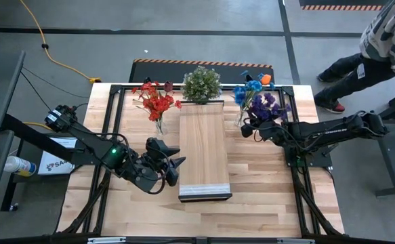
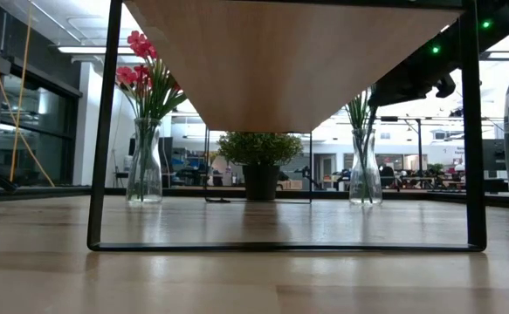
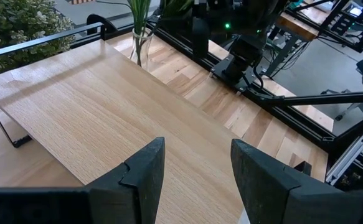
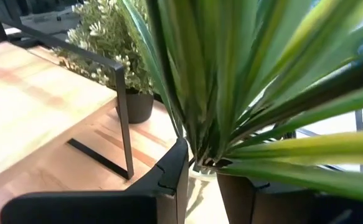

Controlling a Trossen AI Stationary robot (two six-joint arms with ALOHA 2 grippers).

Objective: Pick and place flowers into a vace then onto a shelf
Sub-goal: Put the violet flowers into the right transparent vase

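right wrist view shows the right hand [image 4: 203, 180] closed around the flowers [image 4: 231, 81].

The left arm reaches in from the left edge of the table and bends toward the shelf [image 1: 204, 146], its one landmark here. The left gripper [image 1: 175, 163] sits just beside the shelf's left long edge, about halfway along, pointing across the plank. Its two dark fingers [image 3: 137, 180] stand apart with nothing between them.

The right arm stretches in from the right side, nearly straight, toward the shelf's far right corner. The right gripper [image 1: 250, 127] stops short of the shelf's right edge, close to its back end. Its fingers [image 4: 175, 174] are drawn close together around a bunch of green stems [image 4: 200, 118], one finger on either side.
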